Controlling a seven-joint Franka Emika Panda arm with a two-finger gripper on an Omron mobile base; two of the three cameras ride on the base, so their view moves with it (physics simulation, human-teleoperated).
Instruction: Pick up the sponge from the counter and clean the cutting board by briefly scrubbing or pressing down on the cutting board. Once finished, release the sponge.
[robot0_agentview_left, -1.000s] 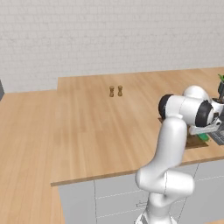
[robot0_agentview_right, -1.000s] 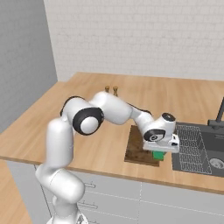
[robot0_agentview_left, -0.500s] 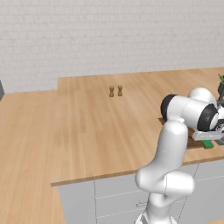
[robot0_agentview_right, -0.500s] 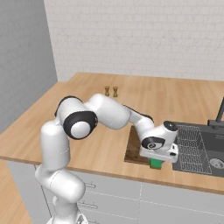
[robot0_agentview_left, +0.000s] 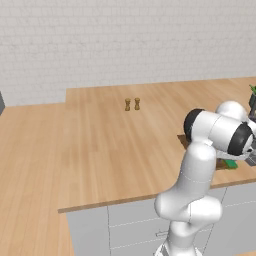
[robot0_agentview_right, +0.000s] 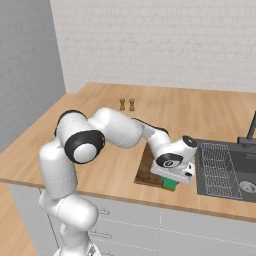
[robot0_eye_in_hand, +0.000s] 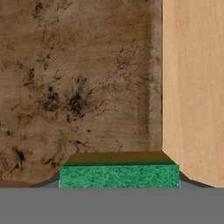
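Green sponge (robot0_eye_in_hand: 119, 176) sits clamped in the closed pincer (robot0_agentview_right: 172, 179), low over the cutting board's (robot0_eye_in_hand: 74, 78) edge.

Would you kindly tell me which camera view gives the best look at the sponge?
The hand view: the sponge sits close up, its green face sharp against the cutting board. The right base view shows a small green corner below the pincer. The left base view shows a green sliver behind the arm.
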